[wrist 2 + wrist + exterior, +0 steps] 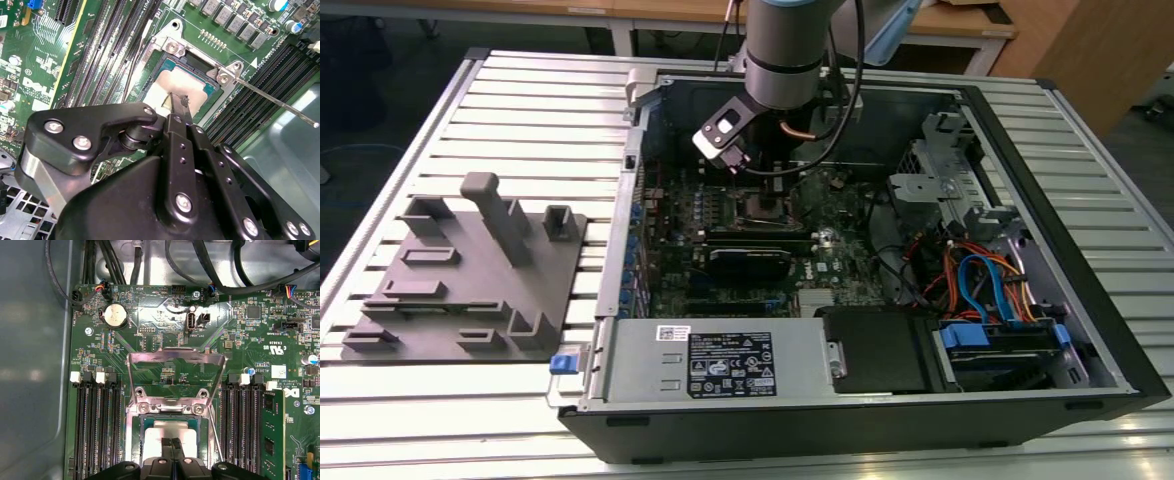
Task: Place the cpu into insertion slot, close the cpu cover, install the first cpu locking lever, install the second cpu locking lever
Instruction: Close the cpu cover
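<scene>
The cpu (pixel 169 432) lies flat in the insertion slot (pixel 134 436), its dull silver top (pixel 176 84) showing in both wrist views. My gripper (pixel 171 444) is shut, its thin black fingertips (pixel 175 102) pressed together and resting on or just above the chip's top. The cpu cover (pixel 175 364) stands open, swung back from the socket, with the green board visible through its window. A thin locking lever (pixel 280 102) sticks out loose from the socket's corner. In the exterior view the gripper (pixel 761 185) hangs over the socket (pixel 767 208) inside the open computer case.
Black memory slots (pixel 97 430) flank the socket on both sides, with a green memory card (pixel 272 437) in one. A coin battery (pixel 115 315) and black cables (pixel 210 270) sit beyond the cover. A grey fixture tray (pixel 467 270) lies at the exterior view's left; the power supply (pixel 707 362) fills the case's front.
</scene>
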Tool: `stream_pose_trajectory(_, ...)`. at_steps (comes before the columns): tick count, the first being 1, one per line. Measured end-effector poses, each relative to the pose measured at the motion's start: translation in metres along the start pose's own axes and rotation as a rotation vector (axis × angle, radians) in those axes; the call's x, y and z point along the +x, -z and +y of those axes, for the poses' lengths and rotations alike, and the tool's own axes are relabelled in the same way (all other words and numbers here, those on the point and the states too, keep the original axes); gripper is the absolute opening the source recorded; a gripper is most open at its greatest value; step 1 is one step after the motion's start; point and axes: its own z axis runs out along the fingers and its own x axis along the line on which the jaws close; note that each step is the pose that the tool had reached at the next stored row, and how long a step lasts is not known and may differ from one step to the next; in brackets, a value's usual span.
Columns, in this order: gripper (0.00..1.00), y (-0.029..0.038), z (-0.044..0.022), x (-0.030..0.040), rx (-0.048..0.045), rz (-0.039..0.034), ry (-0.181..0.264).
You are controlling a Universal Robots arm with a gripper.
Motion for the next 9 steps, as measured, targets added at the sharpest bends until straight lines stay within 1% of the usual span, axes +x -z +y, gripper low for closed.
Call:
stream_pose_trajectory(7, 0.1, 0.0, 0.0, 0.0, 0.0, 0.0, 0.0)
stream_pose_trajectory(8, 0.1, 0.0012, 0.0001, 0.0, 0.0046, 0.0011, 0.0)
stream_pose_trajectory(9, 0.1, 0.002, 0.0001, 0.0, 0.0068, 0.0019, 0.0)
